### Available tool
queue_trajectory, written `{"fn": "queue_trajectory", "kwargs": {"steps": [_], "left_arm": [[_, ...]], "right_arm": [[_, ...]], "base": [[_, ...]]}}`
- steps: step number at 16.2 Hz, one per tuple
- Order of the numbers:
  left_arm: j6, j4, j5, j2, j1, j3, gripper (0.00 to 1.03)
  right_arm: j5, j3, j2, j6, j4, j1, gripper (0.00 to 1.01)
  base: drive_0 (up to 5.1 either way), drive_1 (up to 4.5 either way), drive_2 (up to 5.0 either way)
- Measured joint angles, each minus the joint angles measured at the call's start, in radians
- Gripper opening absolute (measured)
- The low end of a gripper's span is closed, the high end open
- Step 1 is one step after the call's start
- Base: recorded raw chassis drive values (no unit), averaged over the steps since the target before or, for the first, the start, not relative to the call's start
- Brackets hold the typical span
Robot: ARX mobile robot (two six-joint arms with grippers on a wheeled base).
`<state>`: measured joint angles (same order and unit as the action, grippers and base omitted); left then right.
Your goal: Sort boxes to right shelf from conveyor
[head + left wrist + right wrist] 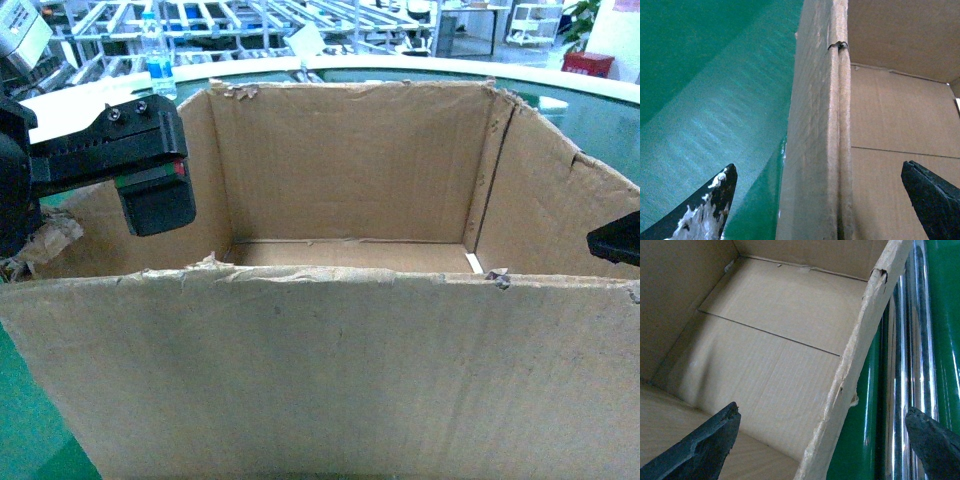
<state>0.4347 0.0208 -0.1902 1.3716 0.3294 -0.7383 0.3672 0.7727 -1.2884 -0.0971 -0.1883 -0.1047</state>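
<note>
Cardboard box (330, 350) is sitting on the green belt (700, 100), empty, prob light but floppy w/ torn rims. I'm straddling its side walls: left gripper (820, 200) & right gripper (825, 445) both spread, unclenched.

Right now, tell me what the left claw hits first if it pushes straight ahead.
The left claw is open and straddles the box wall, one finger outside over the belt, one inside. Going straight on, it would likely slide down over that wall's torn edge; how deep is unclear.
</note>
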Motion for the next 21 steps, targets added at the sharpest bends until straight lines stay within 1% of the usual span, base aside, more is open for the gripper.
{"fn": "queue_trajectory", "kwargs": {"steps": [3,4,7,8,9,10,11,12,13,15,18,20,21], "left_arm": [[-0.007,0.001,0.001,0.0,0.002,0.0,0.98],[-0.011,0.0,0.001,0.0,0.002,0.0,0.88],[-0.016,-0.002,0.002,0.0,0.002,0.0,0.56],[-0.016,-0.002,0.003,0.0,0.002,0.0,0.34],[-0.016,-0.001,0.003,0.0,0.002,0.0,0.18],[-0.021,-0.001,0.0,0.0,0.002,0.0,0.08],[-0.03,-0.001,-0.004,0.0,0.002,0.0,0.03],[-0.035,-0.001,-0.004,0.0,0.002,0.0,0.03],[-0.037,-0.002,-0.004,0.0,0.002,0.0,0.03],[-0.042,-0.006,-0.014,0.0,0.01,0.0,0.03],[-0.042,-0.006,-0.03,-0.005,0.021,0.0,0.03],[-0.042,0.0,-0.055,-0.025,0.034,0.0,0.03],[-0.043,-0.003,-0.074,-0.047,0.048,0.0,0.03]], "right_arm": [[0.0,0.0,0.0,0.0,0.001,0.0,0.98],[0.0,0.0,0.0,0.002,0.0,0.0,0.97],[0.014,0.0,0.0,0.003,0.0,-0.006,0.65],[0.013,0.0,0.0,0.003,0.0,-0.006,0.43],[0.003,0.0,0.0,0.003,0.001,-0.005,0.27],[-0.001,0.0,0.0,0.008,0.0,-0.005,0.17],[-0.008,0.0,0.0,0.013,0.0,-0.005,0.09],[-0.011,0.0,0.0,0.014,-0.002,-0.005,0.03],[-0.011,0.0,0.0,0.014,-0.005,0.003,0.02],[-0.001,0.0,0.0,0.013,-0.007,0.008,0.02],[-0.001,0.0,0.001,0.003,-0.009,0.008,0.02],[-0.006,0.0,0.015,-0.007,-0.011,0.023,0.02],[-0.001,0.0,0.036,-0.008,-0.016,0.042,0.02]], "base": [[0.0,0.0,0.0],[0.0,0.0,0.0],[0.0,0.0,0.0],[0.0,0.0,0.0],[0.0,0.0,0.0],[0.0,0.0,0.0],[0.0,0.0,0.0],[0.0,0.0,0.0],[0.0,0.0,0.0],[0.0,0.0,0.0],[0.0,0.0,0.0],[0.0,0.0,0.0],[0.0,0.0,0.0]]}}
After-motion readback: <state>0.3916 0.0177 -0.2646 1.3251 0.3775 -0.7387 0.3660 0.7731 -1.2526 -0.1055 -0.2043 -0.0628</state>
